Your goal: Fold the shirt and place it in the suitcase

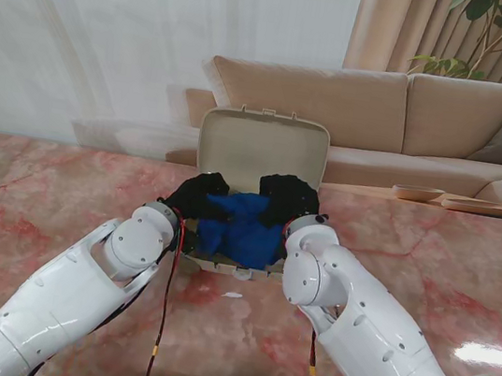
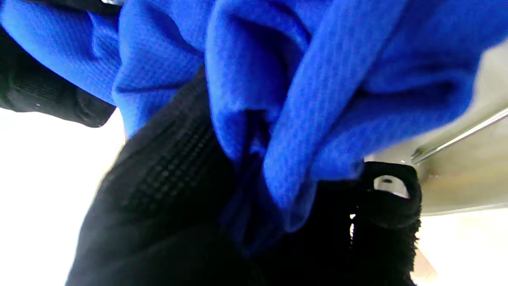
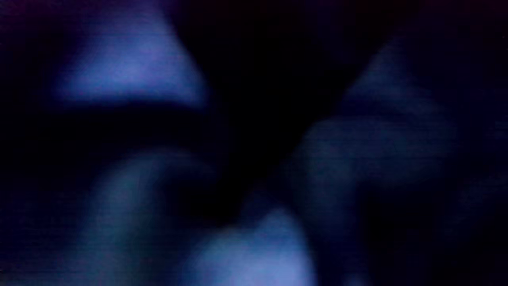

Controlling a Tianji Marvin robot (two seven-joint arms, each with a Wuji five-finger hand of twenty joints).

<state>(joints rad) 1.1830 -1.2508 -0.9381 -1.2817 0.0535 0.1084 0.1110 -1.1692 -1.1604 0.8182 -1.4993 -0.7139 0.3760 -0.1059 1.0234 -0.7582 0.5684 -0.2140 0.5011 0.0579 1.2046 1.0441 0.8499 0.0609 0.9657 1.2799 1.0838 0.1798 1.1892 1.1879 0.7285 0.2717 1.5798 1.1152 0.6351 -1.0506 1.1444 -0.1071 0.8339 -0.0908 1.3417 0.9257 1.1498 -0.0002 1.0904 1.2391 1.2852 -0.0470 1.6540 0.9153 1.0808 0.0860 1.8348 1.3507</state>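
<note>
While the open beige suitcase [image 1: 258, 156] sits mid-bench with its lid up, the blue shirt [image 1: 243, 228] is seen bunched inside it from the stand view. The left robot hand [image 1: 197, 196] and right robot hand [image 1: 289, 200], both black-gloved, are at the cloth from either side, above the pink marble bench [image 1: 60, 197]. In the left wrist view, blue folds [image 2: 278, 87] are pinched between the gloved fingers [image 2: 166, 174], with the suitcase wall [image 2: 468, 167] just beside. The right wrist view is dark and blurred with bluish cloth [image 3: 131, 71], so that hand's grip can't be told.
</note>
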